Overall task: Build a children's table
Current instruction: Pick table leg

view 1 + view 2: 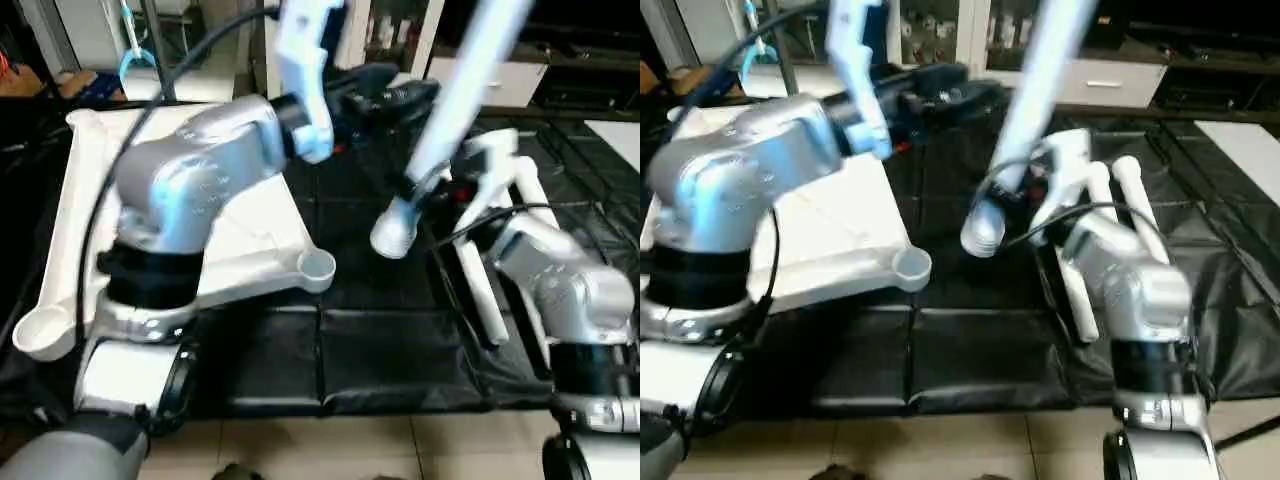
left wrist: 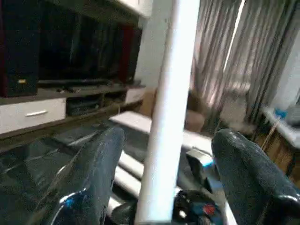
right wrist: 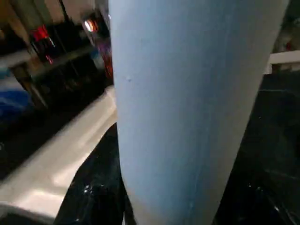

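From the head views we see the white tabletop (image 1: 250, 240) lying upside down on a black sheet (image 1: 380, 350) spread over a pale tiled floor (image 1: 330, 440), a round corner socket (image 1: 317, 265) at its near corner. A long white leg (image 1: 440, 130) slants up over the sheet, its flared end (image 1: 392, 233) hanging just above the black surface, right of the tabletop. More white legs (image 1: 1120, 200) lie on the sheet beside our right forearm.

The right wrist view adds what the head views hide: our right tool (image 3: 154, 206) is clamped on that raised leg (image 3: 187, 108), a black finger (image 3: 93, 187) pressed against the tube.

The left wrist view shows our left tool (image 2: 164, 187) released, its fingers (image 2: 93, 178) standing apart on either side of the same tube (image 2: 166, 112) without touching it. Behind it we see a dark media cabinet (image 2: 56, 56), a white drawer (image 2: 33, 115) and grey curtains (image 2: 234, 56).
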Tool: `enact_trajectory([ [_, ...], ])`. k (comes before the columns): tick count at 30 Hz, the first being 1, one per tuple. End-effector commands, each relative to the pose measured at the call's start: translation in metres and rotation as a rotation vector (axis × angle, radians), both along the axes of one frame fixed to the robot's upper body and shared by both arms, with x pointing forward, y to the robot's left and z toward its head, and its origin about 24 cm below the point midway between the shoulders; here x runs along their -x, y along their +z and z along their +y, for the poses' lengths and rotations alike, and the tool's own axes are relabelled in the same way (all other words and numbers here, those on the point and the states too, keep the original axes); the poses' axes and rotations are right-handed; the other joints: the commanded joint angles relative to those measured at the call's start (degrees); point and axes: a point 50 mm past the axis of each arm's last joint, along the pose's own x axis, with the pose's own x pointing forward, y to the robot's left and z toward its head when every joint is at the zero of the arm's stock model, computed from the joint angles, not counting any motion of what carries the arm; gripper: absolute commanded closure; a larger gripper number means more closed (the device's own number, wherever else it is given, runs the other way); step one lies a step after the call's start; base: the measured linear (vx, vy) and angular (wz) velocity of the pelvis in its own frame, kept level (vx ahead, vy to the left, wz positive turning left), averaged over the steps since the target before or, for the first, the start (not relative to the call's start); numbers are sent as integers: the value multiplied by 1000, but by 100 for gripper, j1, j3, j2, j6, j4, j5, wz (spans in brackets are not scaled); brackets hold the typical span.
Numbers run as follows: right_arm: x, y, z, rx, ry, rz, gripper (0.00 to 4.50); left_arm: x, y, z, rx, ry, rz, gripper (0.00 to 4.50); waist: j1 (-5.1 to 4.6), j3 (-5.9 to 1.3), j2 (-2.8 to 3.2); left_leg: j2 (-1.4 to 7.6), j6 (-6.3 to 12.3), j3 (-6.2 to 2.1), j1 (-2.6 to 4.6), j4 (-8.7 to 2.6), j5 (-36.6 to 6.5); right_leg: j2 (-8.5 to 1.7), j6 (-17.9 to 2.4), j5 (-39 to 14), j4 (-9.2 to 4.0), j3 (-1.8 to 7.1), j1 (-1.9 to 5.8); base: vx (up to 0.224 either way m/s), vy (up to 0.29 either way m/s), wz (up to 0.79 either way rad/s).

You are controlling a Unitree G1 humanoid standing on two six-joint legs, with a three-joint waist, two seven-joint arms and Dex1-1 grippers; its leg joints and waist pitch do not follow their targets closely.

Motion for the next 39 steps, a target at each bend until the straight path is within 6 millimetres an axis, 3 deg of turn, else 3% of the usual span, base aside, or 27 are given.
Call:
enact_trajectory([
  [1,0,9,-11,-55,39,-11,268,4,5,15,40,2,-43,111,-16,-458,54,131,-97,-37,113,-384,-871,-313,-1275,-699,-407,192,314,0,0,0],
  [2,1,10,-14,-61,56,-8,268,-1,-4,31,-48,77,-86,111,-21,-452,107,135,-108,-43,118,-389,-878,-309,-1268,-698,-405,190,308,0,0,0],
  [3,1,11,-16,-59,60,-5,268,-7,-17,47,-175,156,-121,111,-28,-450,96,143,-87,-60,132,-400,-945,-309,-1227,-816,-440,180,294,0,0,0],
  [5,0,13,-19,-51,61,0,268,-13,-40,69,-394,232,-142,111,-116,-430,85,143,-157,-68,133,-431,-1144,-307,-914,-1336,-474,189,280,0,0,0],
  [6,0,14,-20,-41,56,-2,268,-16,-54,79,-486,261,-132,111,-116,-437,85,147,-186,-62,153,-427,-1135,-316,-901,-1390,-461,194,269,0,0,0],
  [7,0,13,-20,-36,52,-1,268,-17,-63,83,-542,272,-122,111,-124,-427,118,155,-240,-64,157,-438,-1162,-320,-888,-1487,-457,197,248,0,0,0],
  [9,0,11,-20,-17,37,1,268,-18,-90,95,-699,283,-95,111,-108,-438,86,166,-264,-64,168,-437,-1156,-336,-903,-1496,-446,200,235,0,0,0],
  [10,-2,10,-20,-4,17,2,268,-14,-115,104,-841,264,-75,111,-111,-438,13,182,-267,-54,167,-449,-1148,-344,-928,-1482,-455,202,215,0,0,0],
  [11,-4,8,-19,-13,1,7,268,-6,-138,105,-947,203,-64,111,-101,-439,5,194,-265,-63,159,-461,-1106,-362,-922,-1463,-420,208,214,0,0,0],
  [13,-4,8,-18,-24,-5,10,268,-2,-146,103,-973,174,-61,111,-110,-449,50,199,-296,-47,176,-459,-1015,-364,-985,-1276,-397,213,197,0,0,0],
  [14,-5,8,-17,-38,-1,13,268,2,-154,100,-981,137,-59,111,-106,-456,-2,200,-285,-29,187,-451,-970,-360,-1030,-1179,-398,213,189,0,0,0],
  [15,-5,9,-17,-41,1,14,268,2,-156,99,-978,129,-58,111,-89,-460,14,198,-275,-29,187,-446,-923,-366,-1081,-1079,-377,216,190,0,0,0],
  [17,-5,8,-14,-51,15,21,268,7,-168,92,-923,80,-36,111,-50,-447,-20,200,-250,-8,178,-452,-815,-369,-1201,-844,-370,217,191,0,0,0],
  [19,-6,7,-11,-42,27,26,268,7,-177,90,-924,56,-30,111,-34,-442,-40,192,-255,-9,169,-458,-882,-373,-1188,-916,-365,215,209,0,0,0],
  [20,-5,6,-9,-42,38,29,268,7,-182,90,-935,51,-33,111,-35,-431,-85,182,-249,-5,157,-459,-959,-387,-1108,-1123,-382,226,214,0,0,0],
  [25,-4,5,-3,-32,56,30,268,2,-195,100,-1035,43,-45,111,-59,-426,-88,180,-284,-26,167,-470,-1129,-390,-894,-1500,-431,233,195,0,0,0],
  [26,-3,4,-2,-25,58,31,268,3,-195,100,-1034,27,-36,139,-66,-434,-56,194,-312,-35,176,-473,-1124,-399,-932,-1436,-415,232,187,0,0,0],
  [28,-3,3,-3,-20,59,32,268,3,-196,100,-1028,23,-29,145,-68,-439,-66,197,-311,-31,173,-468,-1064,-398,-1025,-1281,-393,230,191,0,0,0],
  [29,-3,3,-3,-17,59,32,268,3,-196,101,-1027,23,-28,149,-66,-440,-36,195,-311,-33,172,-466,-1045,-397,-1055,-1216,-383,229,192,0,0,0],
  [31,-2,2,-2,-12,63,35,268,4,-199,104,-1044,14,-9,159,-64,-438,-53,190,-275,-19,171,-461,-1006,-387,-1120,-1075,-380,232,195,0,0,0],
  [32,-1,1,-2,-9,66,37,268,4,-201,105,-1046,8,-1,183,-60,-439,-53,192,-271,-19,174,-461,-1008,-389,-1126,-1070,-381,233,196,0,0,0],
  [35,0,-1,-1,-2,71,41,268,5,-202,105,-1028,-11,13,196,-61,-434,-59,192,-279,-19,177,-464,-1059,-393,-1130,-1144,-385,233,198,0,0,0],
  [36,1,-5,0,16,65,43,268,5,-201,104,-1001,-32,16,196,-53,-431,-1,191,-303,-29,181,-466,-1111,-401,-1133,-1202,-385,233,195,0,0,0],
  [39,1,-9,0,55,32,42,268,8,-201,100,-968,-71,25,234,-57,-432,-19,195,-355,-31,190,-474,-1189,-393,-1137,-1229,-389,231,185,0,0,0],
])
